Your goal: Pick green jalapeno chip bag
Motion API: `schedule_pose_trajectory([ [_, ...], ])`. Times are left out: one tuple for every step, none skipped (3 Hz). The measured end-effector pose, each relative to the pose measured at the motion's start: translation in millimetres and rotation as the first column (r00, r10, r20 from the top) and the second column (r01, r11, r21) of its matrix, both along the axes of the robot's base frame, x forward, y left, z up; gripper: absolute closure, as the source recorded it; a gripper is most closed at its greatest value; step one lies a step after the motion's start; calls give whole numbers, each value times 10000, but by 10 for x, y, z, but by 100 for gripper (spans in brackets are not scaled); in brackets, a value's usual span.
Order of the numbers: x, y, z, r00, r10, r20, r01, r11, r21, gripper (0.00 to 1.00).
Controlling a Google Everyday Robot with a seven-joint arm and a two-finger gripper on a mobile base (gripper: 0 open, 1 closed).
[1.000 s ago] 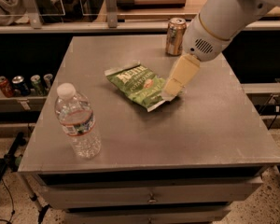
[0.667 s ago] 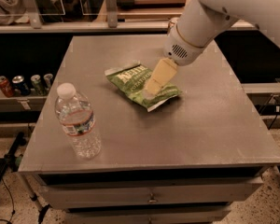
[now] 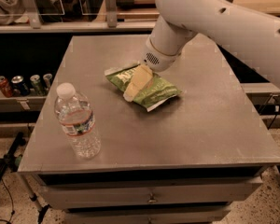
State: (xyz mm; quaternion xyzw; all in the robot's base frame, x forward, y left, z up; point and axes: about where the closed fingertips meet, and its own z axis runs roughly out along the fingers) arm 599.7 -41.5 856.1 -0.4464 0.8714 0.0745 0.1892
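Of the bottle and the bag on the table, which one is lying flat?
The green jalapeno chip bag, lying flat in the middle of the table with the gripper right over it. The water bottle stands upright near the front edge.

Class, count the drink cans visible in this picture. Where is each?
4 cans, side by side on the low shelf left of the table; the arm may hide more. The gripper is over the green jalapeno chip bag.

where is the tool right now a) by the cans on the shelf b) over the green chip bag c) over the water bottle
b: the tool hangs over the middle of the green jalapeno chip bag, while the water bottle stands apart nearer the camera.
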Motion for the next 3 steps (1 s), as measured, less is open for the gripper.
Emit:
schedule_pose_trajectory([
  [89,73,-169,9996,-202,-194,198,9996,-224,15],
  [135,91,-271,9990,-335,-308,321,9984,-457,39],
  [160,71,-279,9986,-420,-324,399,9972,-633,62],
])
